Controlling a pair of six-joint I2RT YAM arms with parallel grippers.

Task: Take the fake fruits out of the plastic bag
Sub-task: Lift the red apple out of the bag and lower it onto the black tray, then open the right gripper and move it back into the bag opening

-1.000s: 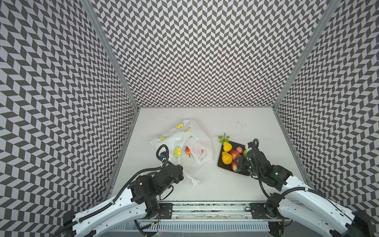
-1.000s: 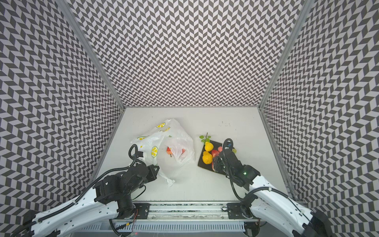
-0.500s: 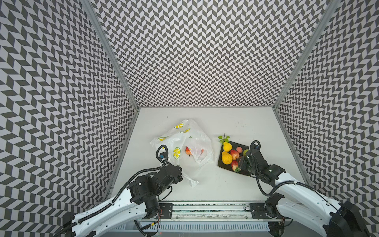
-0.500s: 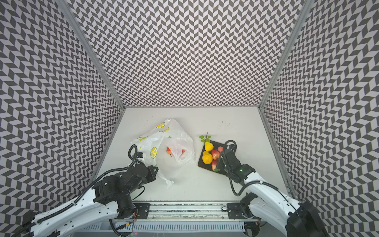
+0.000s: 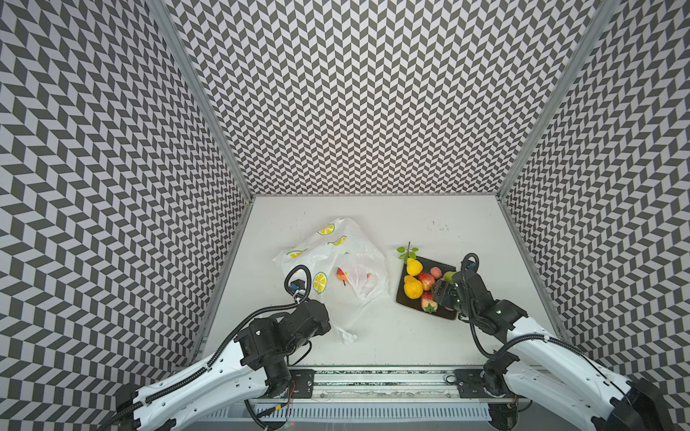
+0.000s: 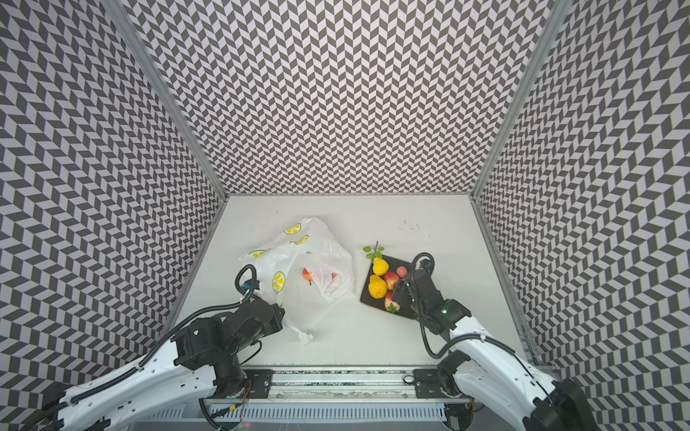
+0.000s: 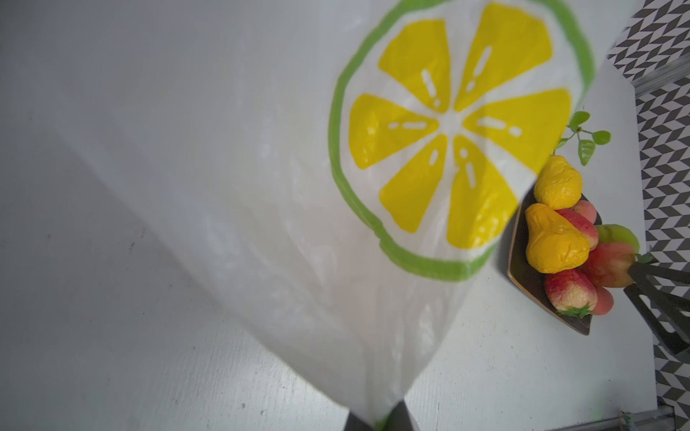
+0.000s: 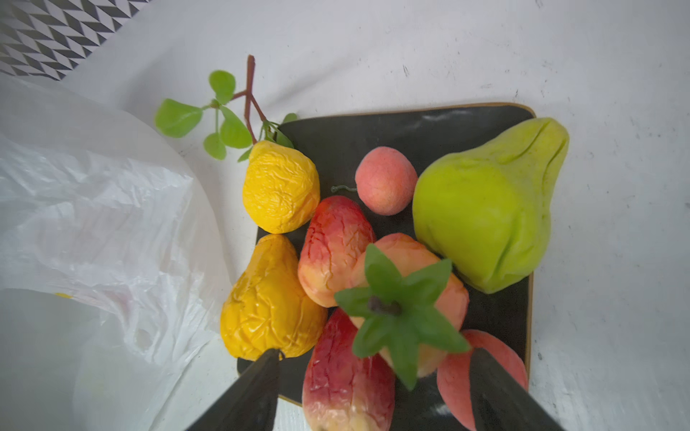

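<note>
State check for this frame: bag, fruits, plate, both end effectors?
plastic bag: crumpled on the table, edge pinched.
plate: flat on the table, loaded.
fruits on the plate: piled up, out of the bag.
fruit in the bag: red, visible through the film, not out yet.
left end effector: shut on the plastic bag.
right end effector: open, above the piled fruits.

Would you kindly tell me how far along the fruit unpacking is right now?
Done: several fake fruits lie on the black plate. In hand: the left gripper is shut on the plastic bag; the right gripper stands open over the plate's fruits. Left: at least one red fruit shows inside the bag.
</note>
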